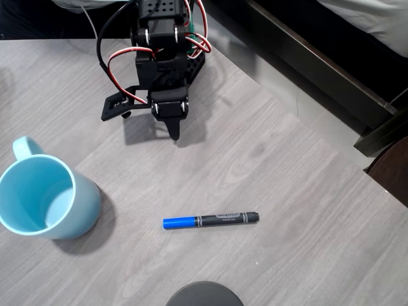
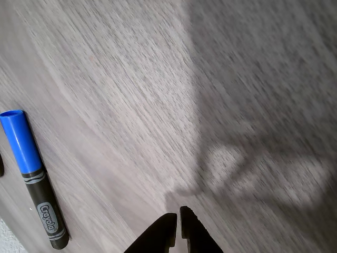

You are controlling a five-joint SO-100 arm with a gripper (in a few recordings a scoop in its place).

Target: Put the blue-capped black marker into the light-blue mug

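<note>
Gripper: we see its fingers together, gripping nothing.
Blue-capped black marker: flat on worktop, right of light-blue mug.

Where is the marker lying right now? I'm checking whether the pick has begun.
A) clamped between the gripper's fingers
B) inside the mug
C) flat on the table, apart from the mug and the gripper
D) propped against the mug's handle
C: in the overhead view the blue-capped black marker lies flat on the table, to the right of the light-blue mug, with the gripper farther up the picture and not touching it.
</note>
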